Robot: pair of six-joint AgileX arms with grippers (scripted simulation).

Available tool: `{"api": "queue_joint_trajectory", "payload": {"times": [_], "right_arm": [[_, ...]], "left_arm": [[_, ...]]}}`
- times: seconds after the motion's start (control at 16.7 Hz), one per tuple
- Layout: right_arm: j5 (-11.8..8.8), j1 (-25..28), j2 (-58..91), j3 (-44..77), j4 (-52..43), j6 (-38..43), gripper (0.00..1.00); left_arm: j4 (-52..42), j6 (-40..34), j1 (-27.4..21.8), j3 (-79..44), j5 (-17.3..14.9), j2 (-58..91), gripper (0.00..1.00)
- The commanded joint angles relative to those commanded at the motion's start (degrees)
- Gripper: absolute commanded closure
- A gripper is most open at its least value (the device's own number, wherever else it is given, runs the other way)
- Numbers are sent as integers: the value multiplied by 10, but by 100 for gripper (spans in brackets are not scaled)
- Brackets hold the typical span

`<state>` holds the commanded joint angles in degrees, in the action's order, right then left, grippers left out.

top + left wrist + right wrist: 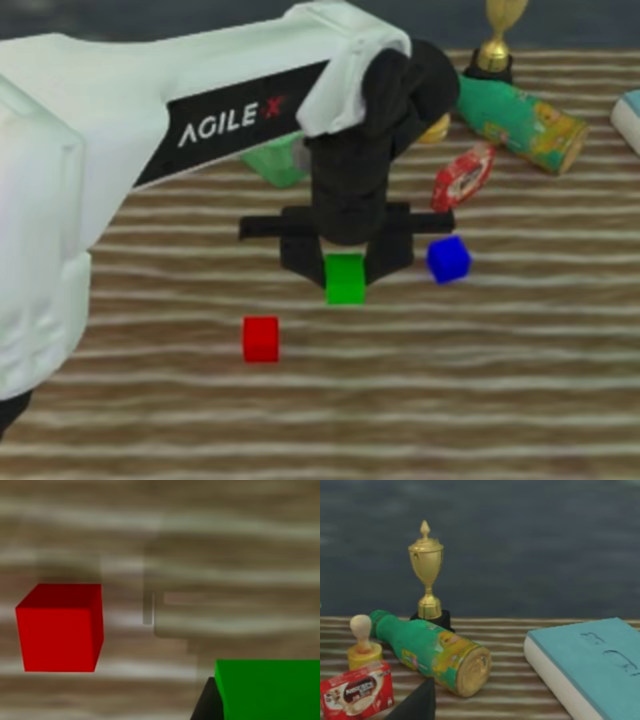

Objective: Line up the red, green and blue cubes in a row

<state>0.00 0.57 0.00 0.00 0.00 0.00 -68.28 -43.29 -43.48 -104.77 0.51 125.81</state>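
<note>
My left gripper (345,266) reaches over the table's middle and is shut on the green cube (345,285). In the left wrist view the green cube (270,690) sits against one dark finger (207,706). The red cube (261,338) rests on the table to the front left of the green one, and shows apart from it as the red cube (59,627) in the left wrist view. The blue cube (448,259) lies just right of the gripper. My right arm is out of the top view; only a dark sliver of my right gripper (420,702) shows.
At the back right lie a green bottle (520,122) on its side, a gold trophy (497,40), a red printed packet (463,177), a yellow stamp (362,647) and a teal book (630,115). A green object (275,160) sits partly hidden behind my left arm.
</note>
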Motion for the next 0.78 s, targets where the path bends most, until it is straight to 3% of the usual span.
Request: {"api": "queue_joint_trajectory", "payload": {"times": [0.48,0.78], "right_arm": [[0,0,0,0,0,0,0],[0,0,0,0,0,0,0]], "left_arm": [[125,-1,-1,90,0,30,100],[140,-1,-2,103,0,35,100]]}}
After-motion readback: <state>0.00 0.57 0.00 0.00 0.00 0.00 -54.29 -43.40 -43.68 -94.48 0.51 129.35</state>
